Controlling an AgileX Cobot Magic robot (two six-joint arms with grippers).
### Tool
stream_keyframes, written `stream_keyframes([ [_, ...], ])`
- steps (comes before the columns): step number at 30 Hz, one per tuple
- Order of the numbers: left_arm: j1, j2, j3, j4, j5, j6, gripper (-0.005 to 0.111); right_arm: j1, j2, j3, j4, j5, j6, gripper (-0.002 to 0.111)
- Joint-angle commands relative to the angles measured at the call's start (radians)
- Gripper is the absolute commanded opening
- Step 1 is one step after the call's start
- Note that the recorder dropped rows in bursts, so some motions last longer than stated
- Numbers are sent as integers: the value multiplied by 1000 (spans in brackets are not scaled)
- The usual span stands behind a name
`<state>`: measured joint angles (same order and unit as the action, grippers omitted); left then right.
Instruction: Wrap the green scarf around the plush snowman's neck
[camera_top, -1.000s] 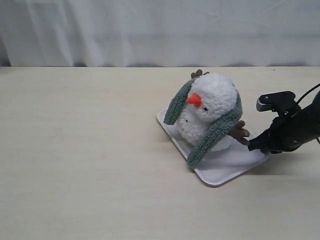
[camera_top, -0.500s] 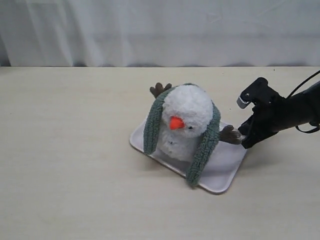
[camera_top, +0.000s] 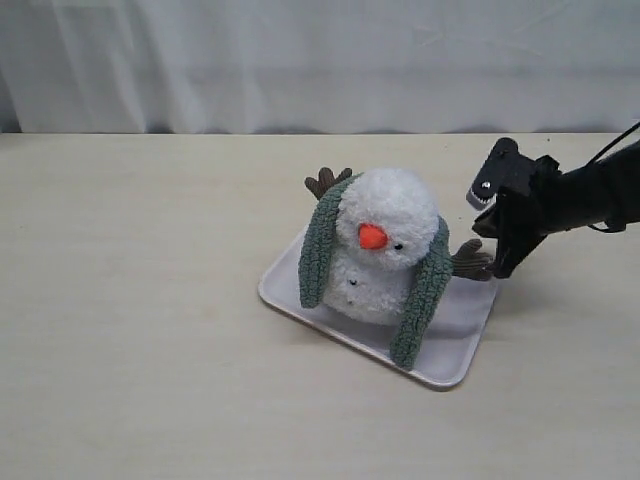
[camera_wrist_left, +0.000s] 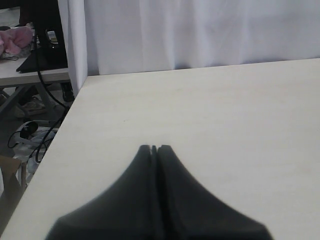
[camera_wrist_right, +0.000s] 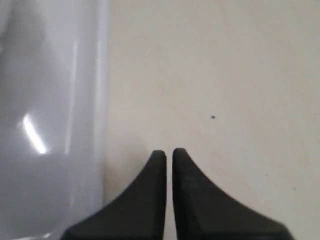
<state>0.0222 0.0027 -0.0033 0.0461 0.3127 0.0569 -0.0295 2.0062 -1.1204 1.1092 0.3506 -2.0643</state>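
The plush snowman (camera_top: 388, 215) stands upright on a white tray (camera_top: 462, 330), its orange nose facing the camera. The green scarf (camera_top: 321, 255) is draped behind its head; one end hangs down each side, and the right end (camera_top: 424, 300) reaches the tray. My right gripper (camera_top: 498, 268) points down just off the tray's right edge, beside the snowman's brown twig arm (camera_top: 470, 262). In the right wrist view its jaws (camera_wrist_right: 169, 152) are shut with nothing between them, over bare table next to the tray's rim (camera_wrist_right: 97, 100). My left gripper (camera_wrist_left: 154, 148) is shut and empty, over bare table.
A white curtain (camera_top: 320, 60) hangs behind the table's far edge. The left wrist view shows the table's side edge (camera_wrist_left: 60, 130), with cables and clutter on the floor beyond it.
The tray and snowman have swung round, so the snowman now faces front with both scarf ends hanging forward. My right gripper has risen from the tray's corner and now points down beside its edge.
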Motion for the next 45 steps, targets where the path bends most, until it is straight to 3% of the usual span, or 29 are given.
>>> stream_keyframes([
  [1, 1, -3, 3, -2, -8, 1, 0, -3, -21, -26, 166, -183, 230, 9],
  [4, 1, -3, 3, -2, -8, 1, 0, -15, -44, -28, 188, -243, 472, 17],
  [10, 1, -3, 3, -2, -8, 1, 0, -86, -61, -36, 47, 81, 987, 31],
  [15, 1, -3, 3, -2, -8, 1, 0, -122, -61, -64, -440, 334, 1549, 37],
  [18, 1, -3, 3, -2, -8, 1, 0, -122, -70, -60, -664, 450, 1721, 37],
  [21, 1, -3, 3, -2, -8, 1, 0, -122, -97, -6, -672, 477, 1737, 37],
  [24, 1, -3, 3, -4, -8, 1, 0, -122, -132, 91, -610, 381, 1730, 37],
  [31, 1, -3, 3, -4, -8, 1, 0, -96, -141, 217, -278, 322, 1450, 37],
  [39, 1, -3, 3, -4, -8, 1, 0, -2, -137, 243, -254, 224, 1474, 37],
  [45, 1, -3, 3, -4, -8, 1, 0, 10, -137, 243, -308, 175, 1566, 37],
])
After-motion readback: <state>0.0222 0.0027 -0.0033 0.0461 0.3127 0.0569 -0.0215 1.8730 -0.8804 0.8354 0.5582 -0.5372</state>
